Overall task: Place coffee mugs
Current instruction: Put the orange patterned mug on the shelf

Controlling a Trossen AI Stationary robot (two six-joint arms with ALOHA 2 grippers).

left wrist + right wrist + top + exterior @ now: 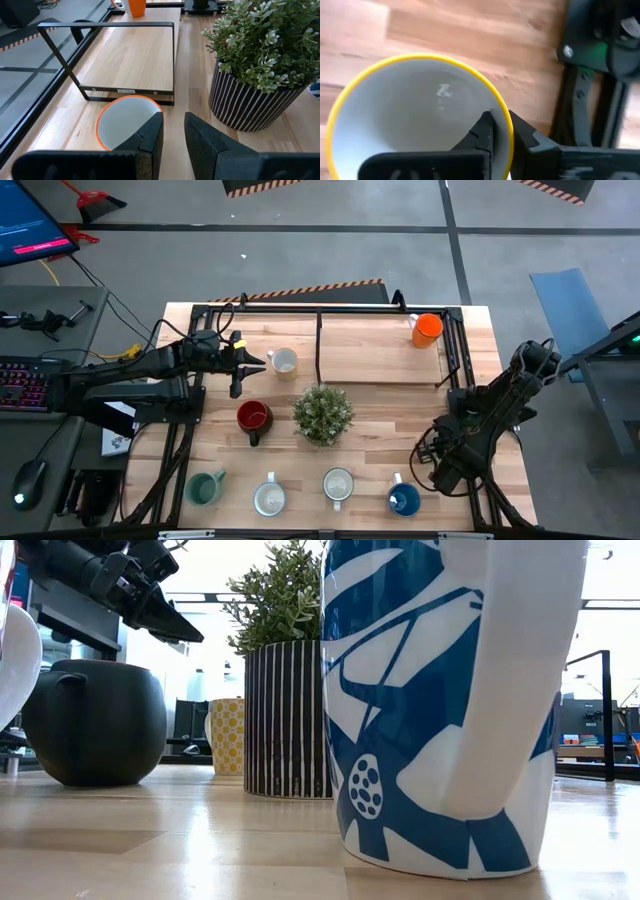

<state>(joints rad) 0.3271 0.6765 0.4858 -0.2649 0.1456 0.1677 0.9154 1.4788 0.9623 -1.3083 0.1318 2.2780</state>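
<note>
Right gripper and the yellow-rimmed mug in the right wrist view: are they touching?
Touching. The right wrist view shows the right gripper pinching the rim of the yellow-rimmed mug, one finger inside the mug and one outside, with no gap visible.

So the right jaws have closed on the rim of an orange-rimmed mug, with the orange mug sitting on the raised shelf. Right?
Not quite: the right wrist view shows the right gripper shut on a yellow-rimmed mug, not an orange-rimmed one. The orange mug does sit on the raised shelf.
</note>
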